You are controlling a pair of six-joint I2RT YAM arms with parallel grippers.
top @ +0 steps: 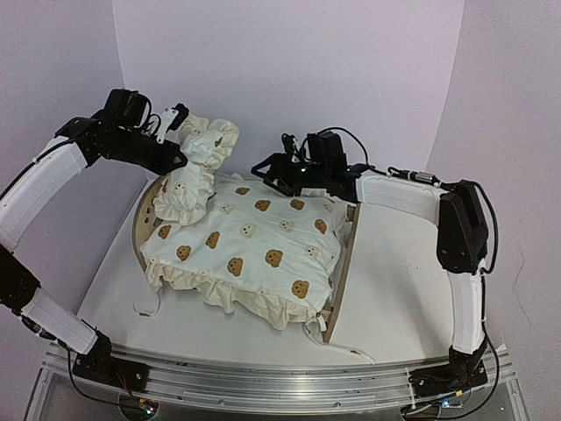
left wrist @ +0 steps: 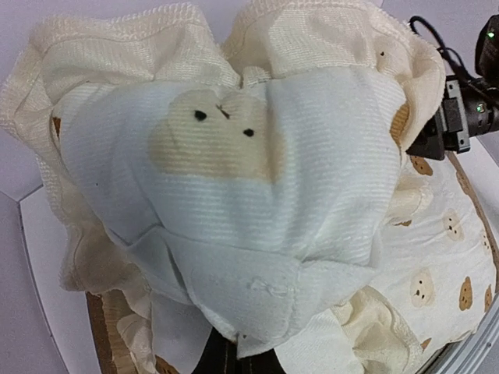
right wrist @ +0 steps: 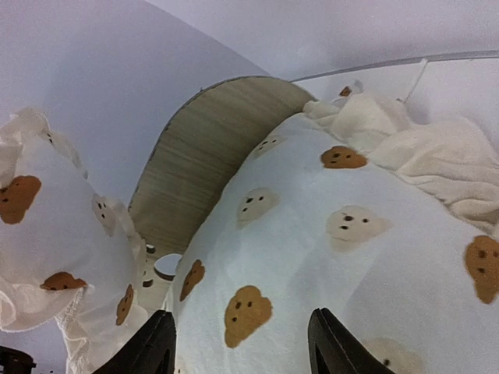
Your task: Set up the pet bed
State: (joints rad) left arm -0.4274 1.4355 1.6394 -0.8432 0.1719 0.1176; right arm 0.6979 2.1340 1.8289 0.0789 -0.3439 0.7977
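The pet bed lies across the table, its rounded wooden headboard (top: 140, 230) to the left and its footboard (top: 344, 267) to the right. The cream bear-print cushion (top: 254, 241) lies on the frame and hides the base. My left gripper (top: 181, 160) is shut on the small matching pillow (top: 209, 151), held bunched above the headboard end. The pillow (left wrist: 234, 171) fills the left wrist view and covers the fingers. My right gripper (right wrist: 242, 315) stands open at the cushion's (right wrist: 327, 234) far edge, its fingers empty above the fabric. The headboard (right wrist: 210, 156) shows its paw cutouts beyond.
The white table (top: 394, 289) ends at a metal rail (top: 280, 381) along the front. Pale backdrop walls close in behind and at both sides. A thin cushion tie (top: 346, 351) trails onto the table in front of the footboard. The right arm's wrist (left wrist: 460, 117) is close to the pillow.
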